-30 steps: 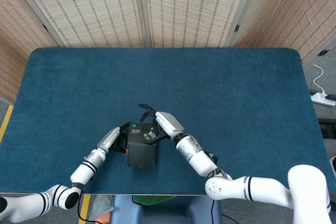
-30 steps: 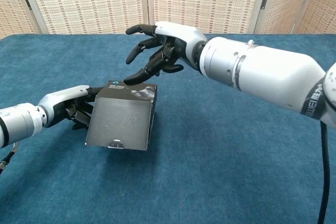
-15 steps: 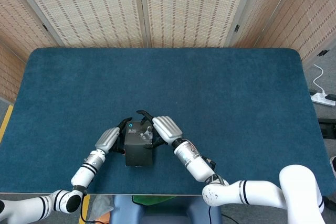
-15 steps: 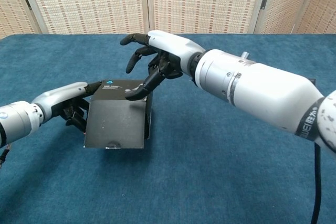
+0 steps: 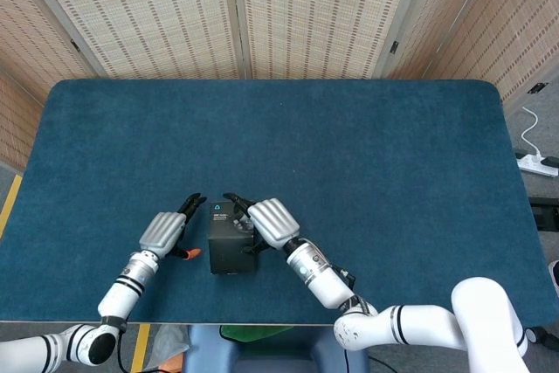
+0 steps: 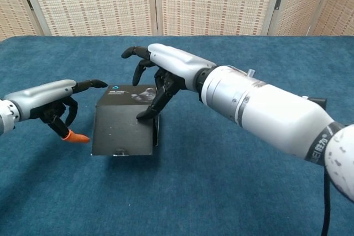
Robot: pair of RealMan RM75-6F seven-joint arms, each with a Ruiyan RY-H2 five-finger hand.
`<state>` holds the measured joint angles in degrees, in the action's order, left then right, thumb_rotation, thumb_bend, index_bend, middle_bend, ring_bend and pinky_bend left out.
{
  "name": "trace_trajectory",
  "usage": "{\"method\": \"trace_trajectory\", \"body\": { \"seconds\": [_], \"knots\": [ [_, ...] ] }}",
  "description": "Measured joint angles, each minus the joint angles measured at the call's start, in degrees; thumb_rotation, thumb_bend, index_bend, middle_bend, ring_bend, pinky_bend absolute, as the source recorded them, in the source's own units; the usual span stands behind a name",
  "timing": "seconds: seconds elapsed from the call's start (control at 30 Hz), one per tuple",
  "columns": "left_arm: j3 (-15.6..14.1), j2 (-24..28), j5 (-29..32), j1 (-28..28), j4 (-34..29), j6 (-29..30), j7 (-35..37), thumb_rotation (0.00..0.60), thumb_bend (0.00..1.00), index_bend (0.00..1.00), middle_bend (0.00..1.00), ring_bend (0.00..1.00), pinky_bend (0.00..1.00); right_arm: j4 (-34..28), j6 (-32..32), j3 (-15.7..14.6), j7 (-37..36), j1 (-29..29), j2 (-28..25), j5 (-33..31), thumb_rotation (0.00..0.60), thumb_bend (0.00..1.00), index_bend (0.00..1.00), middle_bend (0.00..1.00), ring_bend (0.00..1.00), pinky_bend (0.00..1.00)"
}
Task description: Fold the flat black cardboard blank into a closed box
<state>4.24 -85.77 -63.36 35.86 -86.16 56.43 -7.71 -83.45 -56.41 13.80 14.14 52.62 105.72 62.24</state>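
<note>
Chest view: black box [image 6: 124, 128] already formed, standing on the blue table [image 6: 232, 192] between the two hands.

Right hand [image 6: 160, 70] reaches over the box from the right, dark thumb tip at its front panel near the right edge; fingers spread, nothing clasped. Left hand [image 6: 47, 100] hangs just left of the box, apart from it, one finger pointing toward the top corner, the others curled under, holding nothing. This view shows an orange fingertip [image 6: 73, 136] low on the left hand and the box's front panel sloping toward the camera. Head view from above: box [image 5: 230, 238] near the table's near edge, left hand [image 5: 164, 231] a clear gap from it, right hand [image 5: 269, 220] overlapping its right side; finger contact hidden there.
</note>
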Motion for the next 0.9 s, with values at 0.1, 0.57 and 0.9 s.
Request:
{"method": "trace_trajectory", "body": {
  "seconds": [0.1,0.57,0.9],
  "knots": [
    [-0.27,3.29,0.2,-0.35,-3.16,-0.02,-0.9,0.6,0.19,0.0,0.05,0.65,0.86,2.63,-1.13,-1.2,1.79,0.12,1.46,2.31,0.6,0.0,0.14,0.3,0.71,1.0],
    [-0.5,13.6,-3.88,-1.76,-11.25,-1.22,2.68,0.6,0.19,0.0,0.03,0.65,0.86,22.77,-5.93,-7.09,3.15,0.76,9.9,17.4,0.6,0.0,0.37,0.51,0.72,1.0],
    [-0.41,13.92,-4.97,-2.47,-10.65,-0.67,2.67,0.6,0.19,0.0,0.03,0.65,0.86,28.63,-7.31,-7.36,0.67,0.25,12.51,21.75,0.6,0.09,0.45,0.64,0.73,1.0]
  ]
}}
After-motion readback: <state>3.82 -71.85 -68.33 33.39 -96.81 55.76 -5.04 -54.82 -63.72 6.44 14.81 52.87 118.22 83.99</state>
